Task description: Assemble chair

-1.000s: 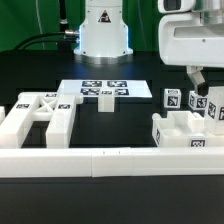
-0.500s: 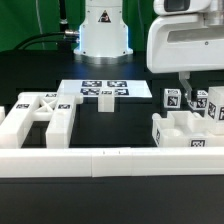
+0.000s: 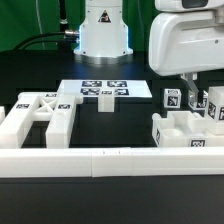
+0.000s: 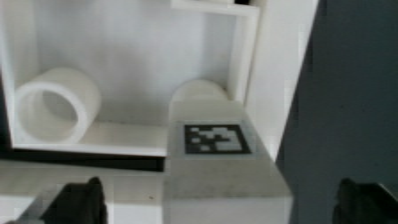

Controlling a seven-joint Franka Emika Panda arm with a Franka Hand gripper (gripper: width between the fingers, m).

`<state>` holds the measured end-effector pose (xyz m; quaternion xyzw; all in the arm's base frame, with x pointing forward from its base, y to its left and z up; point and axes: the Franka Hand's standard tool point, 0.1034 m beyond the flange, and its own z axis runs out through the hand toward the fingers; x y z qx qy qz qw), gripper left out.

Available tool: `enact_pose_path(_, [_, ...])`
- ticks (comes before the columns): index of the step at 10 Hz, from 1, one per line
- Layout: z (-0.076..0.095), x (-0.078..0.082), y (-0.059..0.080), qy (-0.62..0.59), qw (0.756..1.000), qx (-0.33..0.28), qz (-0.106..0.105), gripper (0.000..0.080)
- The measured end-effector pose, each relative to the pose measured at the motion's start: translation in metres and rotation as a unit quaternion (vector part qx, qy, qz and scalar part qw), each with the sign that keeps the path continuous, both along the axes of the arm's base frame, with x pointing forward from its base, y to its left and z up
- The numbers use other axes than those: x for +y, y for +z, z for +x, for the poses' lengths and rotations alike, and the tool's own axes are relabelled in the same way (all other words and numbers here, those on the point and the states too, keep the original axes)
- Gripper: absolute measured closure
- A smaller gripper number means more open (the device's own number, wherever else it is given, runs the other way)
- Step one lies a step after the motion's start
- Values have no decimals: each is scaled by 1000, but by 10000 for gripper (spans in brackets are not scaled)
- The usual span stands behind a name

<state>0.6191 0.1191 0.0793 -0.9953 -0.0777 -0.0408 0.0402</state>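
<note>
Assembly looks barely begun. The X-braced frame [image 3: 38,112] lies alone at the exterior view's left, and the other chair parts [image 3: 185,132] cluster at its right, a leg already standing in the seat's socket. There the end effector [image 4: 221,202] stands released, its fingers astride a tagged leg [image 4: 222,140], grasping nothing.

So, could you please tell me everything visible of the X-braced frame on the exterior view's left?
The X-braced frame is matte white, plastic by its look, with crossed braces on top, blocky square-ended limbs and small black-and-white tags. It lies on the black table behind the white border rail; whether it touches the rail I cannot tell. Nothing grips it.
</note>
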Motion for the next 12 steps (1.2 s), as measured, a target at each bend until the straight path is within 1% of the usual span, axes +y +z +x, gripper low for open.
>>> enact_pose_path(1, [0,1,0,0,1000,0,0,236])
enact_pose_path(3, [0,0,0,-1,1000,0,0,514])
enact_pose_path(6, [0,1,0,-33,999,1,4,514])
enact_pose_path(7, [-1,1,0,-140,990,3,9,514])
enact_pose_path(8, [-3,2,-1,-188,982,2,11,514])
enact_pose_path(10, [-4,1,-1,-328,944,-1,26,514])
enact_pose_path(11, [-4,0,-1,-368,929,0,30,514])
enact_pose_path(12, [-4,0,-1,-370,929,1,31,512])
